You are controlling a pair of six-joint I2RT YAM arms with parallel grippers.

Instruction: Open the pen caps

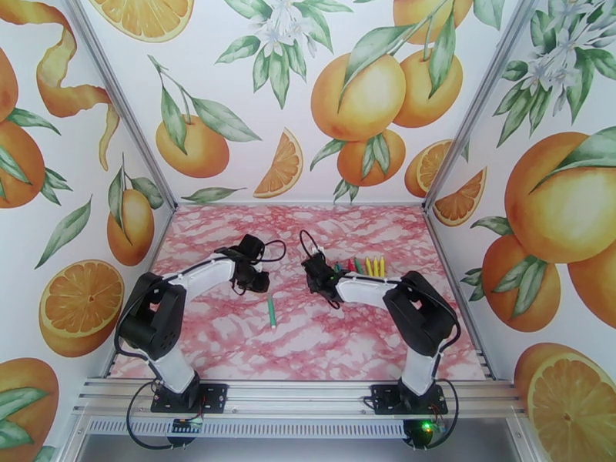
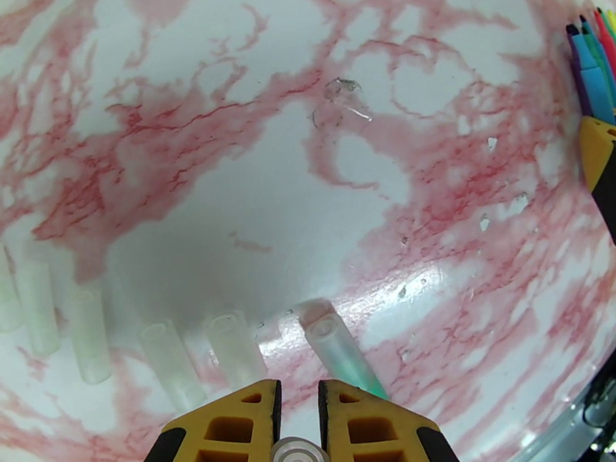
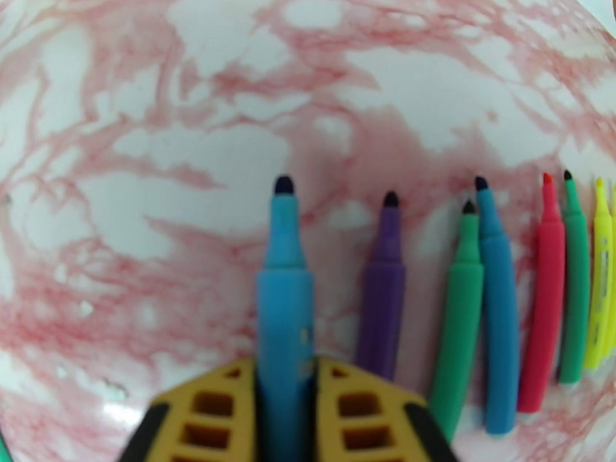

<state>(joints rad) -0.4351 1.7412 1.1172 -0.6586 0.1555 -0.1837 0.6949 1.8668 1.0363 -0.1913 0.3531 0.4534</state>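
My right gripper (image 3: pixel 285 371) (image 1: pixel 317 272) is shut on a light blue pen (image 3: pixel 284 286) whose dark tip is bare. To its right lies a row of uncapped pens: purple (image 3: pixel 383 290), green (image 3: pixel 460 317), blue (image 3: pixel 500 325), red (image 3: pixel 543 302), another green (image 3: pixel 574 286) and yellow (image 3: pixel 599 286). My left gripper (image 2: pixel 299 386) (image 1: pixel 252 285) is shut on a clear pen cap (image 2: pixel 299 451). Several translucent pen caps (image 2: pixel 169 363) lie loose in a row on the table ahead of it. A green pen (image 1: pixel 271 309) with a clear cap (image 2: pixel 331 340) on its end lies between the arms.
The pink marbled table (image 1: pixel 231 340) is walled on three sides by orange-print panels (image 1: pixel 231 109). The pen row (image 1: pixel 362 265) lies just right of the right gripper. An aluminium rail (image 1: pixel 308 398) runs along the near edge.
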